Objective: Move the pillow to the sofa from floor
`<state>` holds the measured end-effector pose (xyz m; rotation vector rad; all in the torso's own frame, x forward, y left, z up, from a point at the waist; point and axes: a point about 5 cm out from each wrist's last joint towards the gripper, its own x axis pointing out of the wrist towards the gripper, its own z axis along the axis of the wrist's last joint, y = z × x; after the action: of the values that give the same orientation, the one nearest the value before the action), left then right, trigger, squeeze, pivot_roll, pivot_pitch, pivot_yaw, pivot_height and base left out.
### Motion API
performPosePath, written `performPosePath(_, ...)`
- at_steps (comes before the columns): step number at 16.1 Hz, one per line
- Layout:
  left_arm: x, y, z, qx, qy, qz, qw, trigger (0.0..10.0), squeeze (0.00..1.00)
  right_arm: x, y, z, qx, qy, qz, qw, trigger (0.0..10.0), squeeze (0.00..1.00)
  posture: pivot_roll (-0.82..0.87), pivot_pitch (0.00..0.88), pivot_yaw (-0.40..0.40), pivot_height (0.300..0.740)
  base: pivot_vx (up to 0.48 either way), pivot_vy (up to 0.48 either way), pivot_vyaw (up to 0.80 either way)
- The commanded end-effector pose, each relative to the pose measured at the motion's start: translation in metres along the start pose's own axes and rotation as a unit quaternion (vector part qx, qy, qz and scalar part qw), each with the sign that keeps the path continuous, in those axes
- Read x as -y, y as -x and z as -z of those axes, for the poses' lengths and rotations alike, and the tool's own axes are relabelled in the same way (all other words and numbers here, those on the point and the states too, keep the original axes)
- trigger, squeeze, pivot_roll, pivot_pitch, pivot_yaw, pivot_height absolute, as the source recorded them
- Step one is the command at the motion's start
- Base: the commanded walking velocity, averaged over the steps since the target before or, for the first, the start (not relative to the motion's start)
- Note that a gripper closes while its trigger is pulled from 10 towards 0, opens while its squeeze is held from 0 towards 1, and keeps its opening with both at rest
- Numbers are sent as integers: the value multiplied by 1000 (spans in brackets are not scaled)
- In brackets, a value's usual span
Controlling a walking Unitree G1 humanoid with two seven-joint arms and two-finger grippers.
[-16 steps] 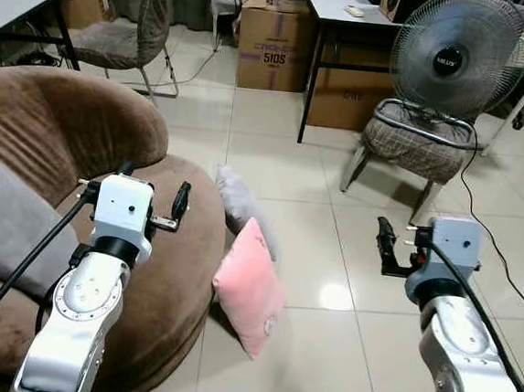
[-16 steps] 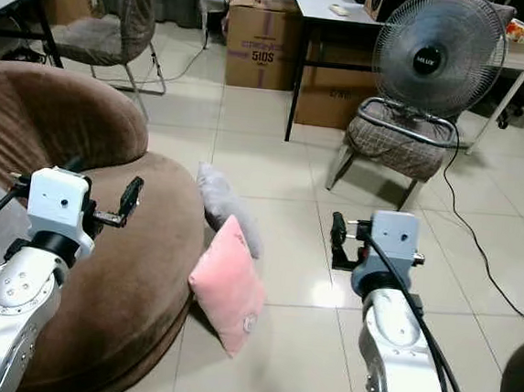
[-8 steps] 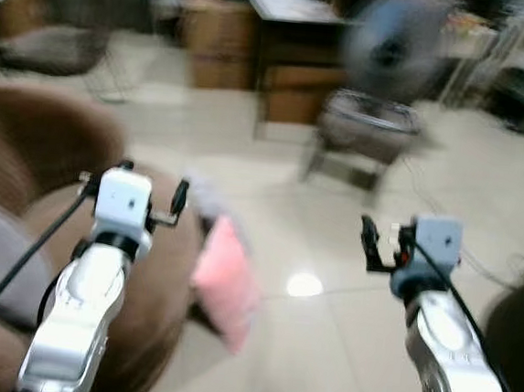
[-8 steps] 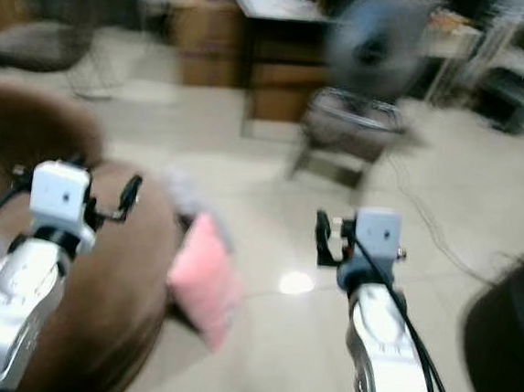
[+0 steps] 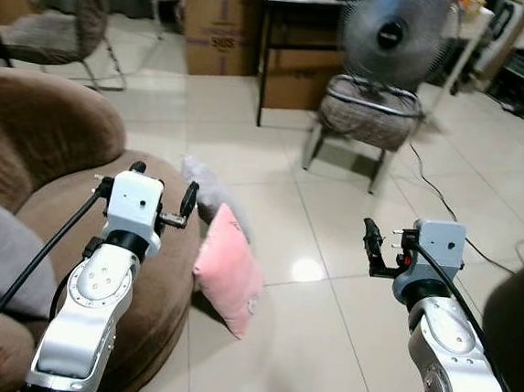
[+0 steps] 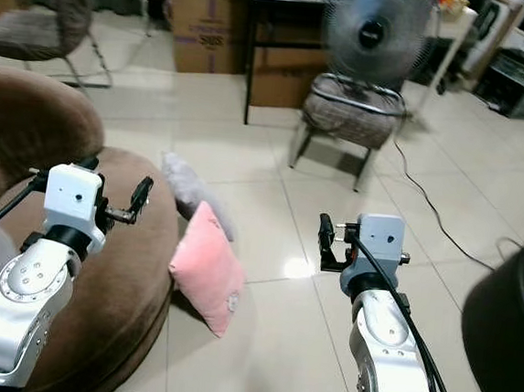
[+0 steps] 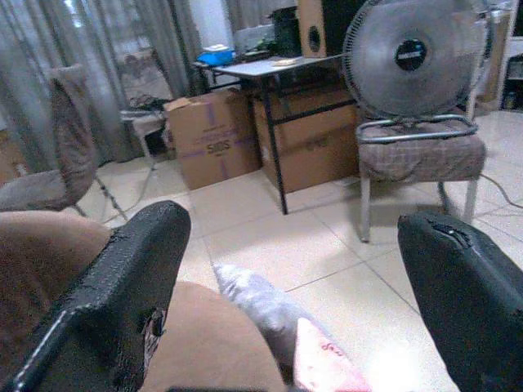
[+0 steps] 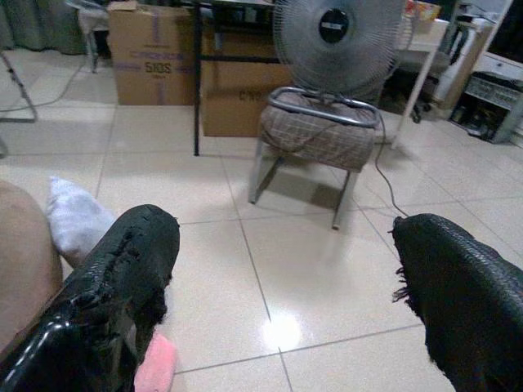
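Left eye view: plump pink pillow against rounded brown plush sofa, both grippers spread wide.

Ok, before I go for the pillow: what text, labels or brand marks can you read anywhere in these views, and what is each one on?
"510S": purple print on the cardboard box left of the desk; the smaller line above it is too blurred to read.
Faint lettering on the second box under the desk: too blurred to read.
White logo on the fan hub: too small to read.
Small red lettering on the pink pillow: too blurred to read.
Grey pillow, brown sofa: no text.
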<state>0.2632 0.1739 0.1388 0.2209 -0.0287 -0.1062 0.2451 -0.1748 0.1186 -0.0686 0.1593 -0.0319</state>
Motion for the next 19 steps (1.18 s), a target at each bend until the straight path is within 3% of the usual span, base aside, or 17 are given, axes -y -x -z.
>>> performPosePath(1,0,-1,0,0,-2,2,1000,10000,251,2,-3,-3,7,-3,-2,1000,10000,0,17,0,-26,740,0,0,-800)
performPosePath(3,0,-1,1,-1,0,1,1000,10000,247,3,-3,-4,10,7,-1,1000,10000,0,16,0,-26,740,127,0,-800)
performPosePath(7,1,-3,1,-1,6,-1,1000,10000,251,7,-4,-5,10,6,7,1000,10000,0,9,0,-28,740,313,0,0)
performPosePath(14,2,-3,2,-2,9,-1,1000,10000,251,9,-4,-4,9,10,7,1000,10000,0,4,0,-31,740,347,0,-800)
performPosePath(19,3,-5,2,0,8,-3,1000,10000,251,11,-4,-1,5,8,11,1000,10000,0,5,0,-26,740,362,0,0)
